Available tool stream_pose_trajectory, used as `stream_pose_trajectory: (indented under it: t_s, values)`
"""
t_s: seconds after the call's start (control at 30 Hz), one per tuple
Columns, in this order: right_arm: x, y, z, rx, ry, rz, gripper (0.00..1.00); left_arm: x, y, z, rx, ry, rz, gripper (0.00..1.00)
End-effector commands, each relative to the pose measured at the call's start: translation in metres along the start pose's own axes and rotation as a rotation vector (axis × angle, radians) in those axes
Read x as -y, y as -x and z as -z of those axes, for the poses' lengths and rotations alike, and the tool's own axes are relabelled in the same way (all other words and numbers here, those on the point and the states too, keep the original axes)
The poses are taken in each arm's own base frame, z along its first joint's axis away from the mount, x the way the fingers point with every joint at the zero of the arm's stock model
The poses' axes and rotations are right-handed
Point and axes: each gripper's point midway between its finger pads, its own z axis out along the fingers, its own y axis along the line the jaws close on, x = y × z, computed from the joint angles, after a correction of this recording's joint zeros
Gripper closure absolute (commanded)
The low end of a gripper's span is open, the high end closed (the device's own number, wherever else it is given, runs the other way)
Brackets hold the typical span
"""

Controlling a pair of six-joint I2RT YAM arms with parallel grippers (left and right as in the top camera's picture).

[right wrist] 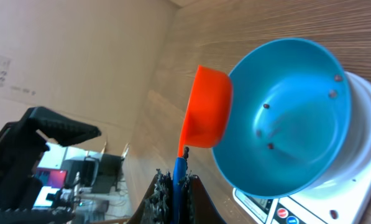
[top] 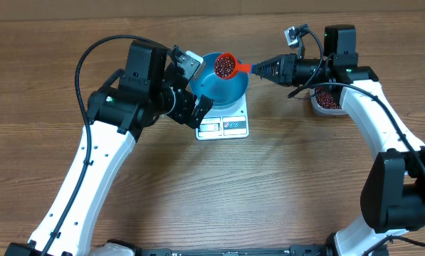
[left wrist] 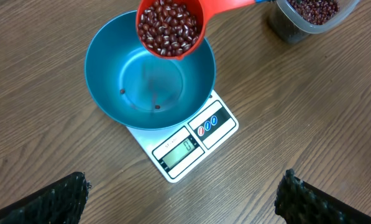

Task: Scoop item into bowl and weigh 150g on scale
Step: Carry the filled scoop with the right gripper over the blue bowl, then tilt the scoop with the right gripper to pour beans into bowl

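Grips the handle of the red scoop (top: 225,66) in the right gripper (top: 258,69), pinched tight on it. Holds that scoop above the blue bowl (left wrist: 110,81), toward its far rim, roughly level and heaped with dark red-brown beans (left wrist: 169,28). Has the bowl standing on the white scale (left wrist: 191,146), wider than the platform and hiding all of it but the front strip with display and buttons. Shows just a few stray beans scattered on the bowl's floor. Poses the left gripper (top: 198,85) spread wide and holding nothing, close by the bowl's left side, one finger toward the far edge and one toward the near edge, seemingly clear of the blue wall. Has more beans in the clear tub (left wrist: 288,32), set on the wooden table (left wrist: 48,143) well to the right of the scale, partly under the right arm.
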Motion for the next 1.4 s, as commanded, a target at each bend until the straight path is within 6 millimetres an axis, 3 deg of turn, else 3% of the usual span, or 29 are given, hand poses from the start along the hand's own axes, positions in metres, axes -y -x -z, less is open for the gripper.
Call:
stream_pose_trajectory:
  t_s: [0.0,0.27,0.5,0.93,1.37]
  values:
    - [-0.002,0.009,-0.005,0.018,-0.037,0.016,0.96,0.006,0.009,0.012,0.040,-0.011,-0.033,0.00]
    - [-0.008,0.017,0.000,0.074,-0.161,0.076,0.96,0.006,0.009,0.012,0.040,-0.011,-0.033,0.00]
    - [-0.014,0.011,0.003,0.063,-0.226,0.154,0.96,0.006,0.009,0.012,0.040,-0.011,-0.033,0.00]
    - [-0.013,-0.001,-0.010,0.022,-0.383,0.259,0.96,0.006,0.009,0.012,0.040,-0.011,-0.033,0.00]
    - [-0.015,-0.007,-0.020,0.002,-0.418,0.302,0.96,0.006,0.009,0.012,0.040,-0.011,-0.033,0.00]
